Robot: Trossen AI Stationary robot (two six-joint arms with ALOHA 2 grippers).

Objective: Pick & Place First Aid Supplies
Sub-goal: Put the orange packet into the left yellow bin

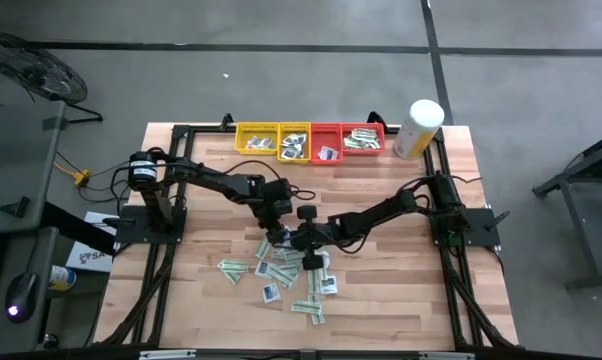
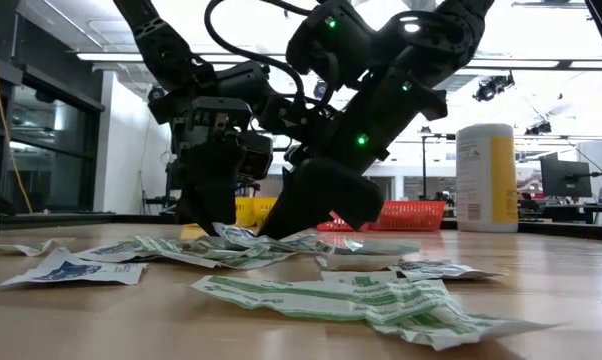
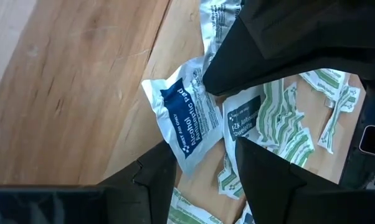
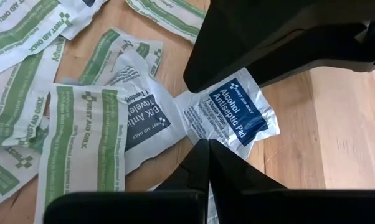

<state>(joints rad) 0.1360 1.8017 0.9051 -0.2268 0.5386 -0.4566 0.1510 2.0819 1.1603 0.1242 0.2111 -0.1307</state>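
The first aid supplies (image 1: pixel 281 268) lie scattered flat near the table's near middle: green-striped strips and white squares with blue centres. Both grippers stand tips down over the pile's far edge. A blue-printed alcohol pad (image 3: pixel 184 118) is held tilted there by my right gripper, one corner between the fingers of my open left gripper (image 3: pixel 203 146). My right gripper (image 4: pixel 206 144) is shut, with its tip at the same pad's (image 4: pixel 237 115) edge, next to a towelette packet (image 4: pixel 144 118). In the low view both grippers reach down into the packets, the left (image 2: pixel 203 220) and the right (image 2: pixel 276 228). My left gripper's fingers (image 3: pixel 159 165) stand on either side of the alcohol pad's corner (image 3: pixel 190 152), slanting down from the table's left. I cannot tell whether they touch it. My right gripper's shut fingertips come slanting down from the table's right onto the pad's white edge (image 4: pixel 197 124), where it meets the towelette packet. The pad is tilted up off the table.
Yellow trays (image 1: pixel 256 138) and red trays (image 1: pixel 362 138) holding packets line the far edge. A white-and-yellow canister (image 1: pixel 418 128) stands at their right end. Bare wood lies to the left, to the right and beyond the pile.
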